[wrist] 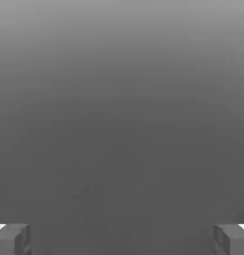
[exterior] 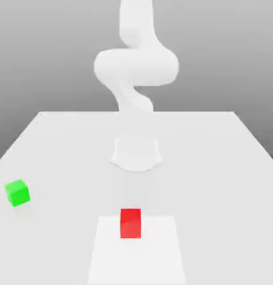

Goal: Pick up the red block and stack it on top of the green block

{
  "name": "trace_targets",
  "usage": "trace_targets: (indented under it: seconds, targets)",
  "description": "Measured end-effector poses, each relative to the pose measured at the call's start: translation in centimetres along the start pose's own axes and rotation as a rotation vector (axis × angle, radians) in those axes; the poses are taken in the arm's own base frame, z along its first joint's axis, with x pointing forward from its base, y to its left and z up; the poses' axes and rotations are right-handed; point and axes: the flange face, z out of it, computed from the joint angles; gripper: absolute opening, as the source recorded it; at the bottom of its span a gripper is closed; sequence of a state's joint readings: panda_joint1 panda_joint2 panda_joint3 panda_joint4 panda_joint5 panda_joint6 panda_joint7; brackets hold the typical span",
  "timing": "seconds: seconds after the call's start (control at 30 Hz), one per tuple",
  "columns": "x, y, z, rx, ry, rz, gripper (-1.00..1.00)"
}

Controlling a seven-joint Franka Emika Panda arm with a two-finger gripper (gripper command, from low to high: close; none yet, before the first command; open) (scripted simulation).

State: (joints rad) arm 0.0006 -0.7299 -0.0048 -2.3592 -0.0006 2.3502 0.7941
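Note:
The red block [exterior: 130, 222] is a small cube resting on the white table near its front edge, about the middle. The green block [exterior: 17, 192] sits on the table at the exterior view's left, a little farther back, well apart from the red one. In the hand view my gripper [wrist: 122, 239] stands open: its two grey fingertips [wrist: 12, 239] are spread wide with nothing between them, against a plain grey background. The white arm [exterior: 136, 67] rises behind the blocks, high above the table.
The white table [exterior: 217, 167] stretches wide around both blocks. A slightly lighter square patch [exterior: 136, 256] lies under and in front of the red block. A pale rounded shape [exterior: 136, 153] stands at the table's middle, behind the red block.

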Motion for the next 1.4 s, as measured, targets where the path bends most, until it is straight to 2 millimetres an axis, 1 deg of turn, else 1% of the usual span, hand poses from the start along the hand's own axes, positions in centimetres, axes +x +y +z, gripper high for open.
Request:
trace_targets:
  seconds: [0.07, 0.13, 0.2, 0.3, 0.4, 0.47, 0.57, 0.6, 0.67, 0.8, 0.83, 1.0, 1.03, 1.1, 1.3, 1.33, 1.4]
  targets:
    - [-1.0, 1.3, 5.2, -0.054, -0.053, -0.002, 0.00]
    - [-2.3, 2.8, 10.0, -0.108, -0.106, -0.004, 0.00]
    - [-3.9, 4.8, 14.4, -0.160, -0.157, -0.006, 0.00]
    - [-7.0, 8.2, 20.4, -0.240, -0.236, -0.010, 0.00]
    - [-10.9, 12.4, 25.4, -0.323, -0.319, -0.013, 0.00]
    - [-13.9, 15.7, 28.3, -0.381, -0.378, -0.016, 0.00]
    - [-19.1, 21.3, 31.7, -0.476, -0.474, -0.020, 0.00]
    - [-20.3, 22.5, 32.6, -0.494, -0.491, -0.021, 0.00]
    - [-21.7, 23.9, 34.1, -0.507, -0.505, -0.022, 0.00]
    - [-23.5, 25.9, 36.7, -0.510, -0.509, -0.022, 0.00]
    - [-23.9, 26.2, 37.2, -0.510, -0.509, -0.022, -1.00]
    - [-24.0, 26.2, 37.2, -0.510, -0.509, -0.023, -1.00]
    - [-24.1, 26.4, 37.5, -0.510, -0.509, -0.022, -1.00]
    - [-23.7, 26.0, 36.9, -0.510, -0.509, -0.022, -1.00]
    - [-21.4, 23.6, 33.1, -0.510, -0.509, -0.023, -1.00]
    - [-20.4, 24.2, 32.8, -0.512, -0.508, -0.017, -1.00]
    - [-18.1, 25.9, 32.4, -0.513, -0.506, -0.012, -1.00]
